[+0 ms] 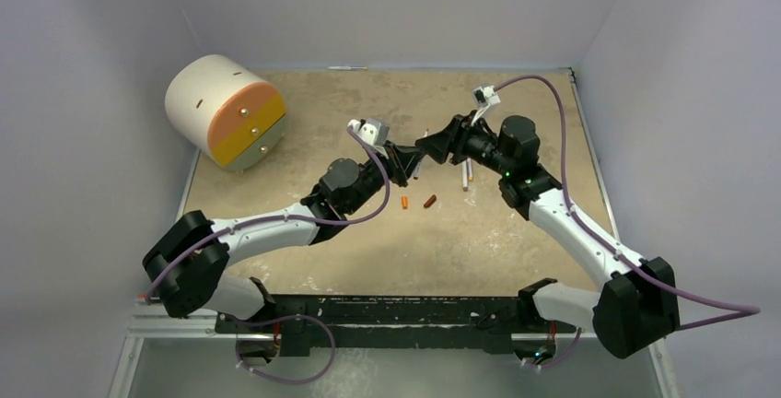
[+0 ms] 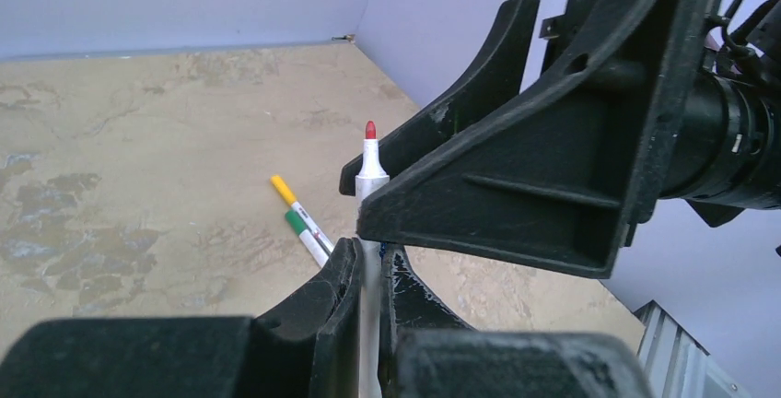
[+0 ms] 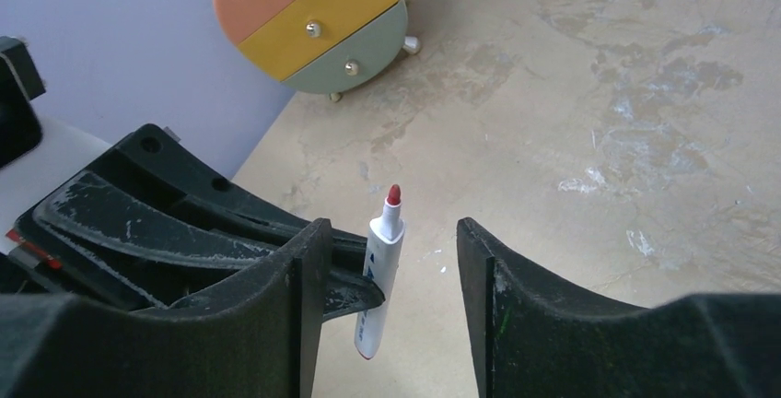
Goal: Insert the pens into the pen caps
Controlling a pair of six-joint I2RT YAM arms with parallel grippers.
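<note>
My left gripper point(image 2: 370, 255) is clamped on the red-tipped pen point(image 2: 371, 163). The white barrel runs up between the two fingers, and the red tip stands clear above them. My right gripper point(image 3: 391, 228) faces the left one head-on, with its fingers spread wide. The pen's upper part stands in the gap between them (closer to the finger on the left of the wrist view, though I cannot tell whether it touches).

Beyond my left fingertips, two more pens lie flat on the table point(image 1: 497, 251), almost side by side: a yellow-ended pen point(image 2: 297, 206) and a green-ended pen point(image 2: 307, 237).

From above, the two grippers meet over the middle of the table. Just on the near side of that meeting point, toward my bases, an orange cap point(image 1: 403, 202) and a dark red-brown cap point(image 1: 429, 201) lie close together, not touching. A round drawer unit point(image 1: 226, 111) sits well off beyond my left arm.
</note>
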